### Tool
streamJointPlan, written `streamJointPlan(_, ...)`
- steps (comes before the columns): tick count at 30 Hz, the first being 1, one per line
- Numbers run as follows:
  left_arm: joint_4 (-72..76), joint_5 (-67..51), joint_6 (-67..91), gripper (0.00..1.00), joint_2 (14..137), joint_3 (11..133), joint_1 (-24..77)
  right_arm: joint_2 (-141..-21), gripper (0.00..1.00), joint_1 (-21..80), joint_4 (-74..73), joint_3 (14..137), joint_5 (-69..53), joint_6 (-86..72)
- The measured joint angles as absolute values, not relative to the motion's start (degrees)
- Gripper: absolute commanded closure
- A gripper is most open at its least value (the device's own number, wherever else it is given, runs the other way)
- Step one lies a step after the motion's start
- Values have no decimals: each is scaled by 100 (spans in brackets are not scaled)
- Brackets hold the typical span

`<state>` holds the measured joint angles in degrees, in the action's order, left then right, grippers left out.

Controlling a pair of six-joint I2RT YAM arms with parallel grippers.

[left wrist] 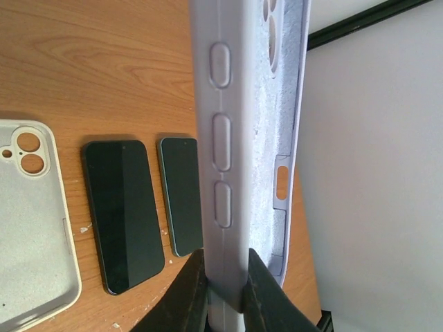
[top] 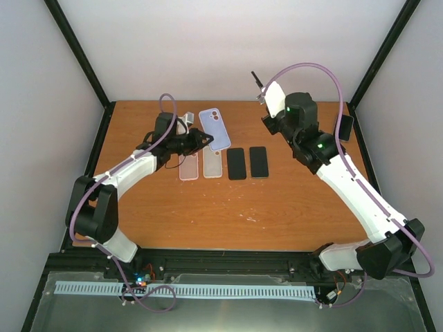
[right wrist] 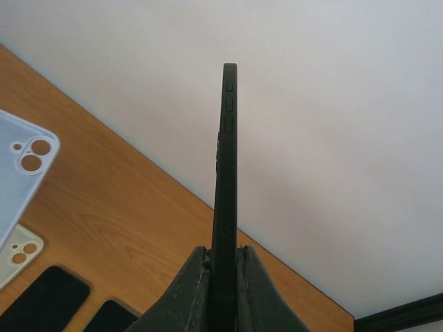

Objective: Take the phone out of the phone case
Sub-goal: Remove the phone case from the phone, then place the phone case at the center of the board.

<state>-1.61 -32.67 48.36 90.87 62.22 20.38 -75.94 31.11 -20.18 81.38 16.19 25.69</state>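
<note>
Here we have the left gripper [left wrist: 225, 290] clenched on one end of the lilac case [left wrist: 242, 104], light and bendy by the look of it, raised over the table [top: 277, 207], while the right gripper [right wrist: 223, 259] pinches the dark phone [right wrist: 227, 159] aloft by its flat faces, which look rigid, slick and probably fragile.

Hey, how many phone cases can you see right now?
3. The left gripper holds a lavender case above the table; a pink case and a white case lie side by side on it. The right gripper holds what looks like a bare phone. None seems hidden.
</note>
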Motion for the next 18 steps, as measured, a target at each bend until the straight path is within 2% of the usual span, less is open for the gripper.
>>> streamJointPlan(12, -530, -3024, 3551, 99, 8720, 6171, 1953, -7575, 97, 3114, -2296, 7817, 1365, 2458)
streamJointPlan(18, -888, -3577, 2738, 99, 8204, 5725, 1076, -7502, 97, 3114, -2460, 7734, 1170, 2414)
